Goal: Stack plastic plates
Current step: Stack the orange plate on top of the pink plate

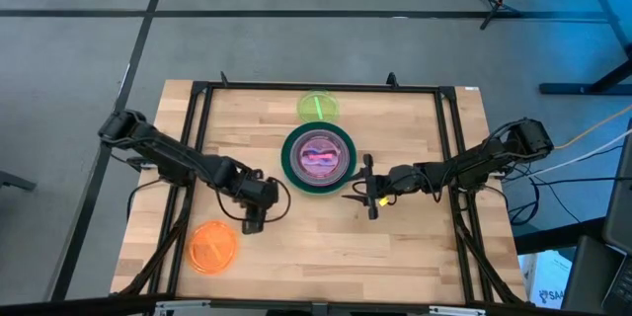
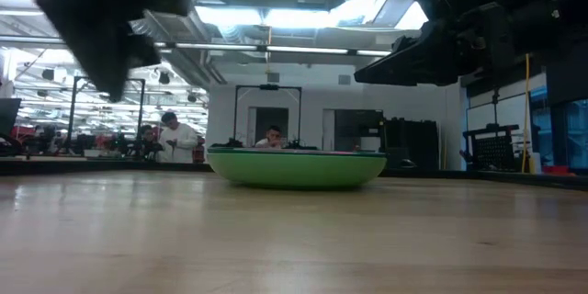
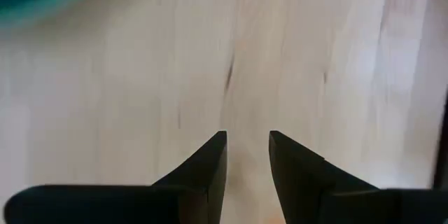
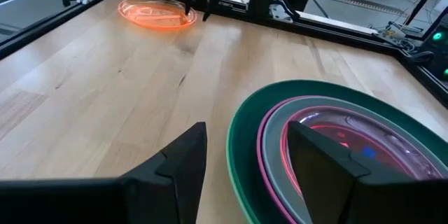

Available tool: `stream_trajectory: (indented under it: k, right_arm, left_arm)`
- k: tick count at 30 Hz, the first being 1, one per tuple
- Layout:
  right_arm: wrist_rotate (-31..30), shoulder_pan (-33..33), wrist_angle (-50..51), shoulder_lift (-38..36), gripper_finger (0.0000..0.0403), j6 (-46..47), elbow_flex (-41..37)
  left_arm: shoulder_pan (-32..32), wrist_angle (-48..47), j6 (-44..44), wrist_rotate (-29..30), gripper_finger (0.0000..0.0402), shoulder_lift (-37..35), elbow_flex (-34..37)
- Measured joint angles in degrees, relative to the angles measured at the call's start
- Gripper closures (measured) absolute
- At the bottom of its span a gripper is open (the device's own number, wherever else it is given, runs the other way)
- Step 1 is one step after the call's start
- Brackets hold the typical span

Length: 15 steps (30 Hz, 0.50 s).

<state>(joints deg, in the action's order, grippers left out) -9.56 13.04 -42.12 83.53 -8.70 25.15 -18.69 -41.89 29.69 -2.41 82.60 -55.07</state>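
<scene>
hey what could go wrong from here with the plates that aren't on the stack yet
1. The left claw hangs open beside the orange plate, which sits near the table's front edge; a clumsy grab might push it off.
2. The right claw is open right beside the stack; its next move could bump the rim and shift the nested plates.
3. The lime plate lies behind the stack, so reaching for it may mean crossing over the pile.

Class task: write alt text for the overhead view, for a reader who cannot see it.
Seen from above, a stack of nested plates sits mid-table on a wooden table, with the left gripper and right gripper either side of it, both empty. A lime plate lies beyond the stack, and an orange plate lies near the table's front left corner.
</scene>
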Motion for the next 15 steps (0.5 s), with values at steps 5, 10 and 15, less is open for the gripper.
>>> stream_trajectory:
  k: [5,10,15]
  right_arm:
    - [0.0,0.0,0.16,0.0,0.021,0.08,0.0]
    - [-0.02,0.0,0.16,0.0,0.021,0.08,0.0]
    - [-0.07,0.0,0.16,0.0,0.021,0.08,0.0]
  left_arm:
    - [-1.55,-11.45,4.77,-1.22,0.0301,-0.06,-0.09]
    - [-4.54,-16.56,7.77,-4.6,0.0301,-0.06,-0.09]
    - [-7.69,-17.95,7.0,-7.17,0.0301,-0.04,-0.09]
